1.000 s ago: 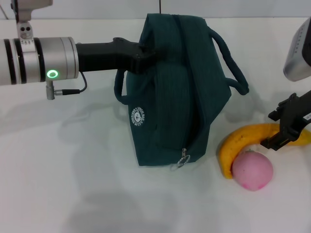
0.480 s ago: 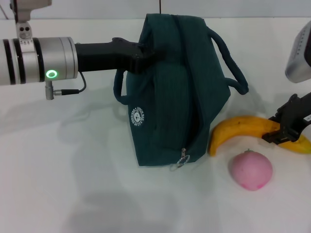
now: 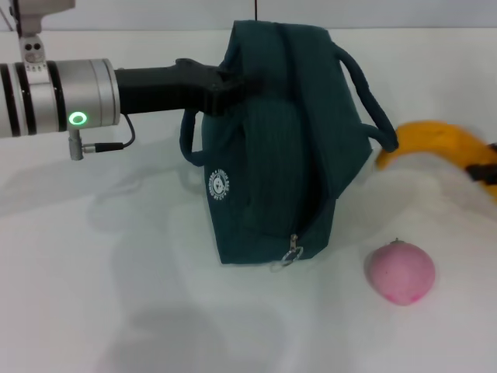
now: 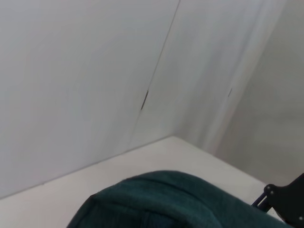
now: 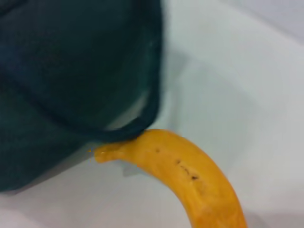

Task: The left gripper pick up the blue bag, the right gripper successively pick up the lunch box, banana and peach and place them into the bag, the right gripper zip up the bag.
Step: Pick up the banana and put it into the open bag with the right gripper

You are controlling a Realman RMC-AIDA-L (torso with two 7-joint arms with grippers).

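The blue bag stands upright on the white table, its zip pull hanging low at the front. My left gripper reaches in from the left and is shut on the bag's top edge. The banana hangs blurred in the air at the right, its tip close to the bag's rope handle. Only a dark bit of my right gripper shows at the right edge, shut on the banana. In the right wrist view the banana nearly touches the handle. The peach lies in front. The lunch box is out of view.
The white table stretches out to the left and front of the bag. The left wrist view shows the bag's top and pale walls behind it.
The banana has risen off the table beside the peach and moved back toward the bag's handle. My right gripper has gone up to the right edge. The bag and left arm stay put.
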